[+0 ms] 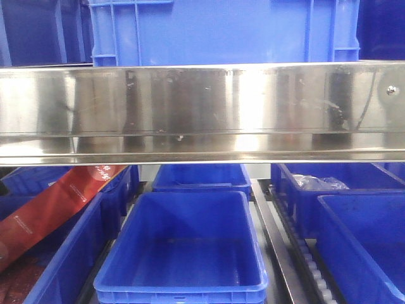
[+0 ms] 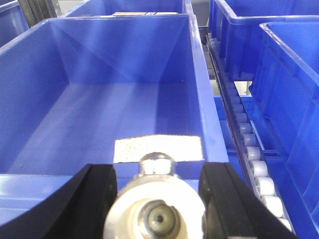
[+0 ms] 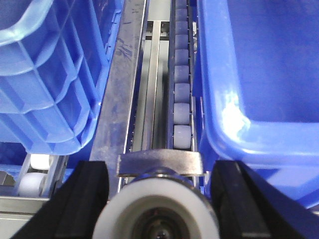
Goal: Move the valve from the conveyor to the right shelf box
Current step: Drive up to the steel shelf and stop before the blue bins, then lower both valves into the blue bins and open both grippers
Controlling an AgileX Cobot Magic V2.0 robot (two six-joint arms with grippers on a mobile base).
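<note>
Left gripper (image 2: pixel 158 180) clamps a valve (image 2: pixel 155 219) by a blue box (image 2: pixel 212 107); right gripper (image 3: pixel 158 181) apparently grips a second valve (image 3: pixel 155 216).

Polished steel shelf beam (image 1: pixel 202 111) across full width, streaked with bright reflected light; below, white roller track (image 1: pixel 318 275) beside grey metal rail (image 1: pixel 273 237).

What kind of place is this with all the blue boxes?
Probably a factory or warehouse storeroom: rows of blue plastic bins, a steel shelf beam above them, and roller tracks between them.
</note>
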